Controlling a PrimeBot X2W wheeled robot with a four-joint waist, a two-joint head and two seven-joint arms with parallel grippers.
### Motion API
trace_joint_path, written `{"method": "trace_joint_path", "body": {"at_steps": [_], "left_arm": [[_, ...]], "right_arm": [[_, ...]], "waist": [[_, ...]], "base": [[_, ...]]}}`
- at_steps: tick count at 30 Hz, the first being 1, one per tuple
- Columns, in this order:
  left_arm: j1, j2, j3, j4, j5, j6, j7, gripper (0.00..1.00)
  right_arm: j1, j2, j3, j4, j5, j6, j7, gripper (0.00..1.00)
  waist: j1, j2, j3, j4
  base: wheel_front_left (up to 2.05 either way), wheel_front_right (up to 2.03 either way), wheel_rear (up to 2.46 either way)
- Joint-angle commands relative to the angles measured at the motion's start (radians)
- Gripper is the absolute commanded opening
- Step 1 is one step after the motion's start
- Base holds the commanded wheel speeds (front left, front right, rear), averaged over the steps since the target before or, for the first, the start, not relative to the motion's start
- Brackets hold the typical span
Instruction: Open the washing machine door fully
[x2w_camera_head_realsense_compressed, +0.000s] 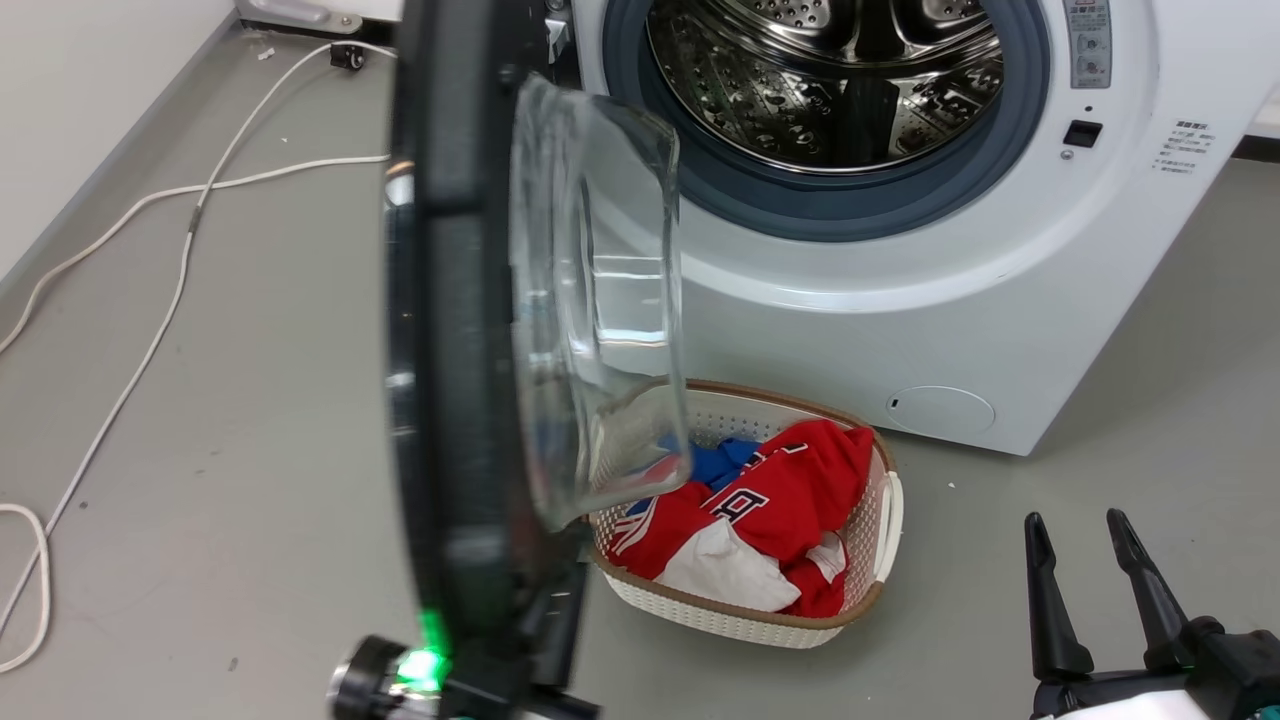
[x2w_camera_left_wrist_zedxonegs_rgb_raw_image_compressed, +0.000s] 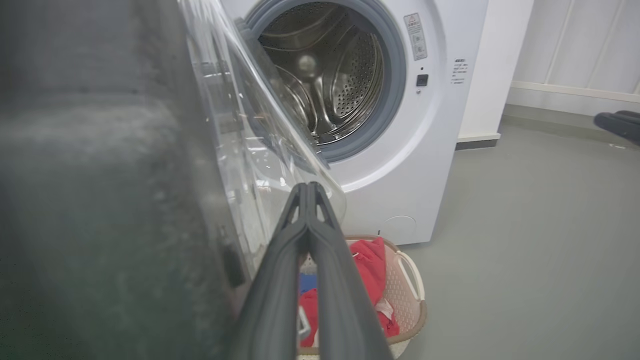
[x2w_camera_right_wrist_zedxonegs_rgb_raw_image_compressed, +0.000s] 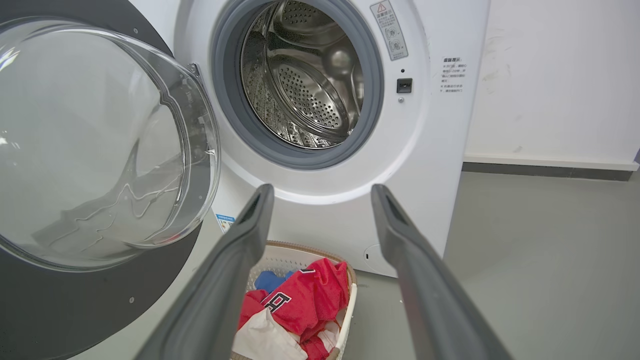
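Observation:
The washing machine door (x2w_camera_head_realsense_compressed: 440, 350) stands swung out from the white washing machine (x2w_camera_head_realsense_compressed: 900, 320), edge-on to the head view, with its clear glass bowl (x2w_camera_head_realsense_compressed: 600, 300) bulging right. The steel drum (x2w_camera_head_realsense_compressed: 830, 80) lies exposed inside the grey seal. In the left wrist view my left gripper (x2w_camera_left_wrist_zedxonegs_rgb_raw_image_compressed: 307, 187) is shut with nothing between its fingers. It lies close beside the door's inner face (x2w_camera_left_wrist_zedxonegs_rgb_raw_image_compressed: 100, 200), and I cannot tell whether it touches. My right gripper (x2w_camera_head_realsense_compressed: 1080, 535) is open and empty at the lower right, well clear of the door (x2w_camera_right_wrist_zedxonegs_rgb_raw_image_compressed: 75, 300).
A white laundry basket (x2w_camera_head_realsense_compressed: 890, 520) with red, blue and white clothes sits on the floor under the door's glass bowl, in front of the machine. White cables (x2w_camera_head_realsense_compressed: 180, 300) trail over the grey floor on the left, near a wall. Open floor lies to the right.

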Motion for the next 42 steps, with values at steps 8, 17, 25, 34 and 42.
{"method": "trace_joint_path", "body": {"at_steps": [8,17,25,34,42], "left_arm": [[-0.006,0.070,0.175,-0.001,-0.039,0.054,0.010,0.00],[-0.008,0.121,0.327,0.009,-0.069,0.077,0.008,0.00],[-0.042,0.137,0.453,0.050,-0.099,0.087,0.009,0.00],[-0.124,0.159,0.595,0.123,-0.128,0.064,0.009,0.00],[-0.161,0.159,0.693,0.169,-0.134,0.050,0.009,0.00]], "right_arm": [[-0.016,0.002,0.007,0.001,-0.001,0.000,-0.002,1.00],[-0.027,0.002,0.005,-0.002,-0.018,0.000,-0.002,1.00],[-0.048,0.002,0.008,-0.006,-0.030,0.000,-0.002,1.00],[-0.074,0.002,0.000,-0.015,-0.047,0.000,-0.002,1.00],[-0.091,0.002,-0.014,-0.024,-0.063,0.000,-0.002,1.00]], "waist": [[0.0001,-0.0001,0.004,0.008],[0.0001,-0.0001,0.024,0.001],[0.0001,-0.0001,0.063,-0.015],[0.0001,-0.0001,0.116,-0.029],[0.0001,-0.0001,0.152,-0.034]], "base": [[0.00,0.00,0.00],[0.00,0.00,0.00],[0.00,0.00,0.00],[0.00,0.00,0.00],[0.00,0.00,0.00]]}}
